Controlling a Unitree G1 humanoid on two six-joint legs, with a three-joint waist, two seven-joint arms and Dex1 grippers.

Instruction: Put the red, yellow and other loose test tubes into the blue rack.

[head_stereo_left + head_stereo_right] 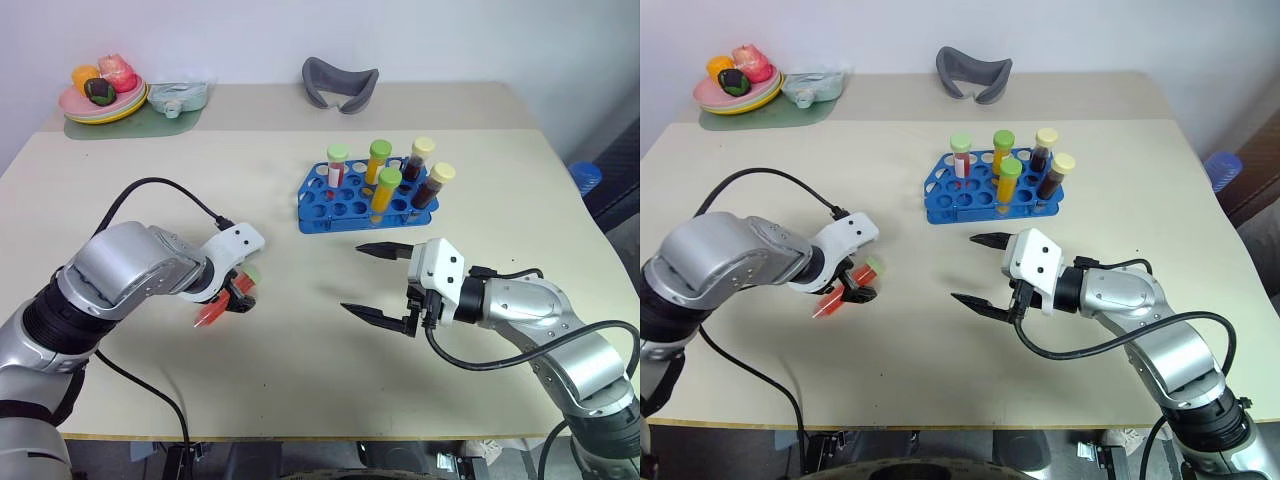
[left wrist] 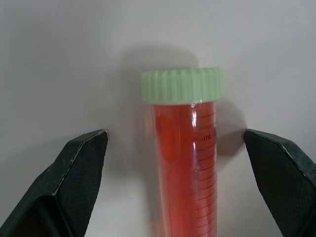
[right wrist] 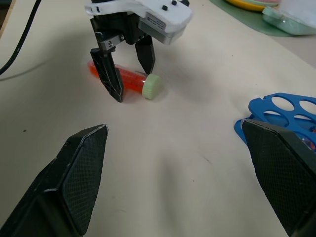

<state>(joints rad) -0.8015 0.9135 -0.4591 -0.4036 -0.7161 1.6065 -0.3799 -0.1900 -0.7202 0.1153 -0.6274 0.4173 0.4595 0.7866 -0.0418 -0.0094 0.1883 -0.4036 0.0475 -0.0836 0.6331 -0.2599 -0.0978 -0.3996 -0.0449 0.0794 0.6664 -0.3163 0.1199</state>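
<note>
Now my left end effector straddles the red tube, fingers spread wide and clear of it on both sides. It lies flat on the table at lower left of the head view, light-green cap on; I read "mL" beside its graduation marks. My right end effector stands apart, empty, below the blue rack, which holds five capped tubes.
</note>
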